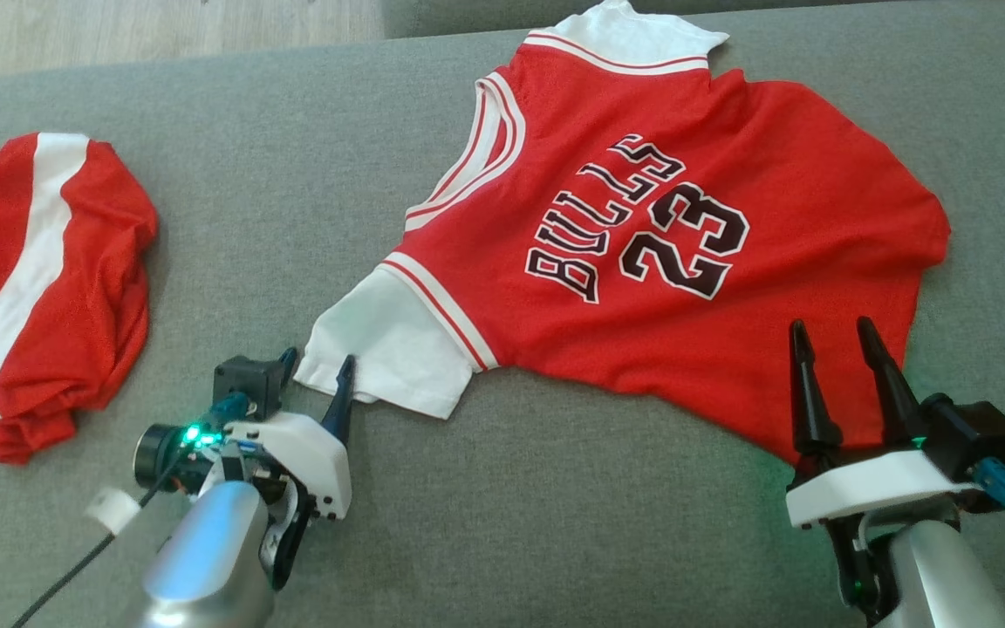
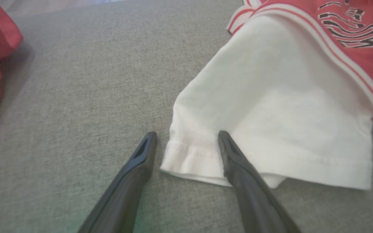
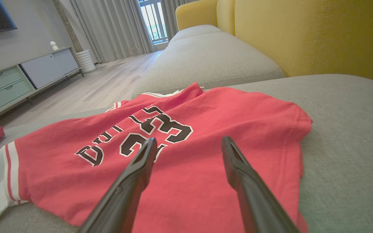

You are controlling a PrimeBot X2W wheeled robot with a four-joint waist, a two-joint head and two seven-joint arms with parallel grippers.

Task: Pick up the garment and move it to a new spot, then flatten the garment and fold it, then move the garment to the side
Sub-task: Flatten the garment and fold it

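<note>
Red jersey (image 1: pixel 668 262) — white sleeves, spread flat on grey cushion (image 1: pixel 311 192)

A grey sofa (image 1: pixel 293 174) carries two pieces of cloth. The jersey (image 1: pixel 712 349) lies spread on the seat, print side up, reading BULLS 23, its red body mostly flat with wrinkles along the edges. Its near white sleeve (image 1: pixel 389 349) lies flat on the cushion, and the other lies at the far side. Well to the left of the jersey sits a red bundle (image 1: pixel 40 288) with a white stripe, loosely folded, with bare cushion between the two.
</note>
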